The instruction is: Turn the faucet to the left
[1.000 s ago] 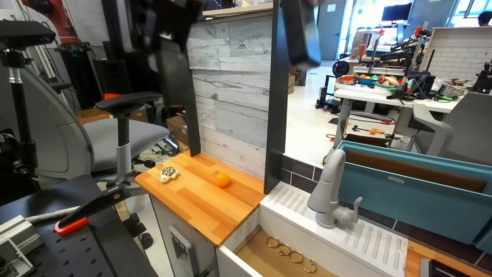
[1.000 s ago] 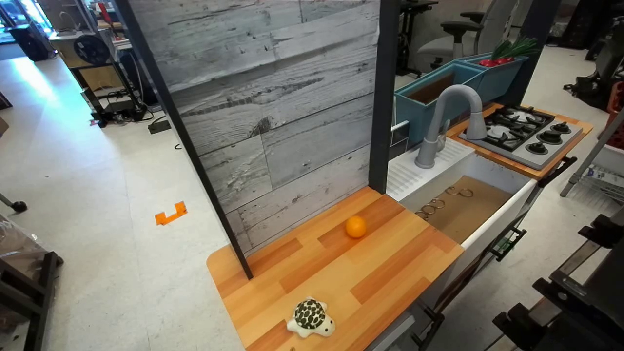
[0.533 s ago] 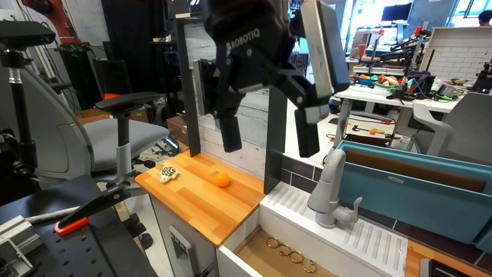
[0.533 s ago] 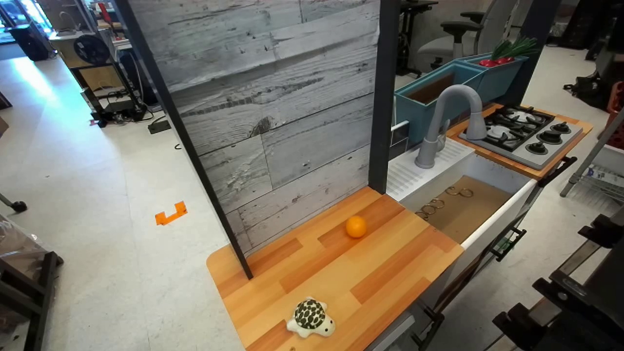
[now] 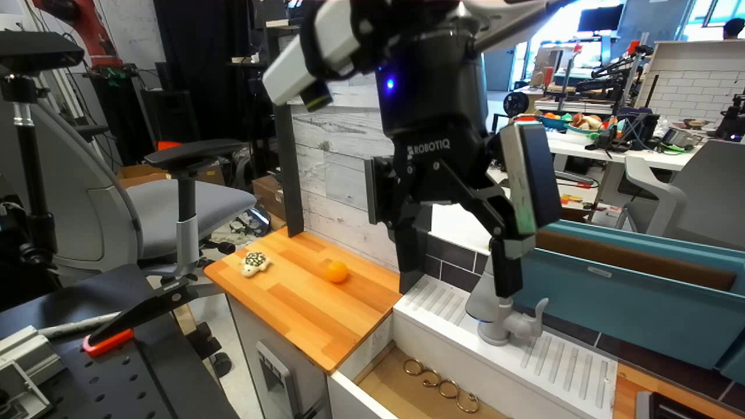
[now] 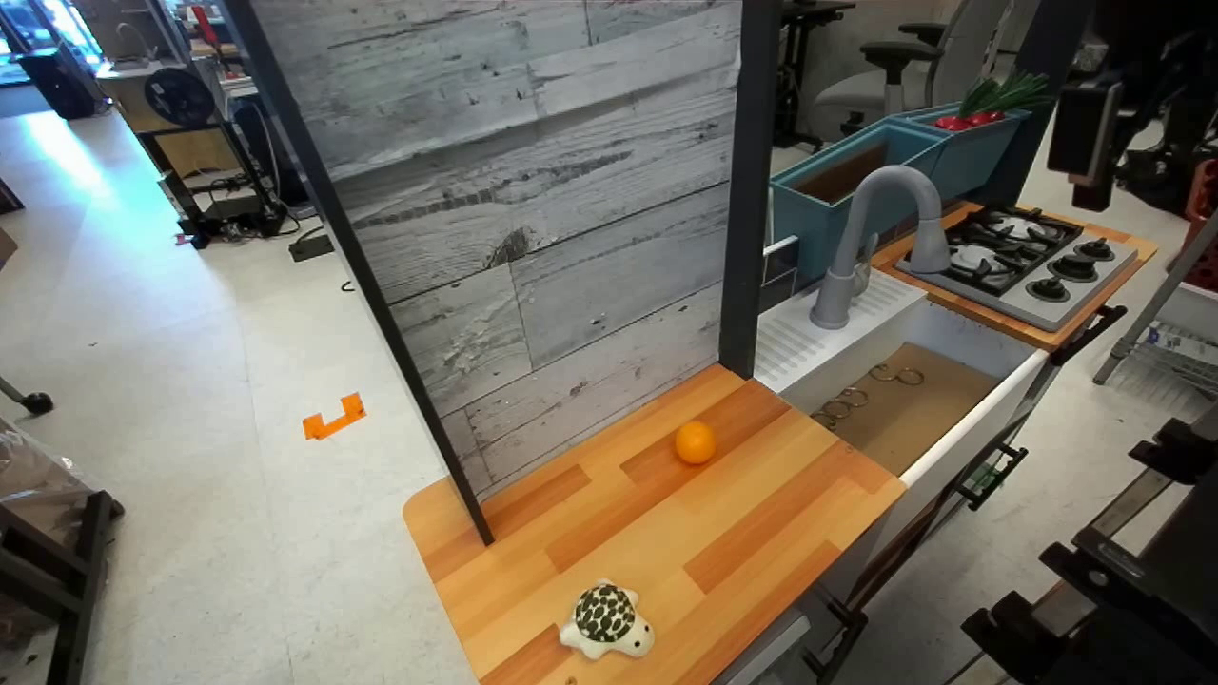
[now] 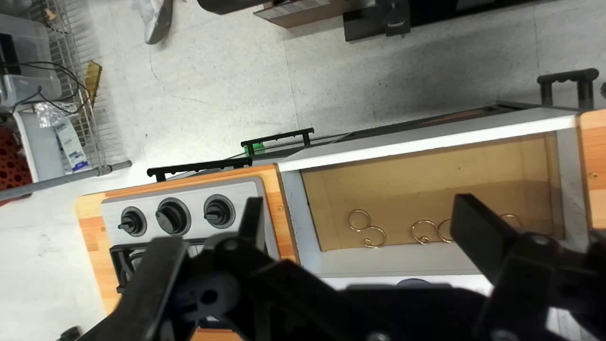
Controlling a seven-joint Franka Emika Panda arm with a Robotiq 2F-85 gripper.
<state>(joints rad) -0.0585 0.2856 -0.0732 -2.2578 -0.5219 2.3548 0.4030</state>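
The faucet [image 5: 482, 302] is matte grey with an upright base and an arched spout. It stands on the white ledge [image 5: 576, 372] behind the sink and also shows in an exterior view [image 6: 834, 297], its spout arching over the basin. My gripper [image 5: 460, 278] is open and empty, pointing down. In that exterior view its right finger covers the upper spout; touching cannot be told. In the wrist view my gripper [image 7: 360, 208] has its fingers wide apart over the sink. There the faucet is mostly hidden behind the gripper body; a dark blue rounded edge [image 7: 413, 282] may be its spout tip.
A teal planter [image 5: 628, 297] stands behind the faucet. A dark post [image 6: 748, 209] and wood-look panel [image 6: 552, 228] rise beside the sink. Gold hooks [image 7: 368, 229] lie in the basin. An orange ball [image 6: 695, 443] and turtle figure [image 6: 607, 618] sit on the counter. A stovetop [image 6: 1028, 257] adjoins.
My gripper has come down from the top of an exterior view and a little to the right, now overlapping the upper spout. It stays open. The faucet has not visibly moved.
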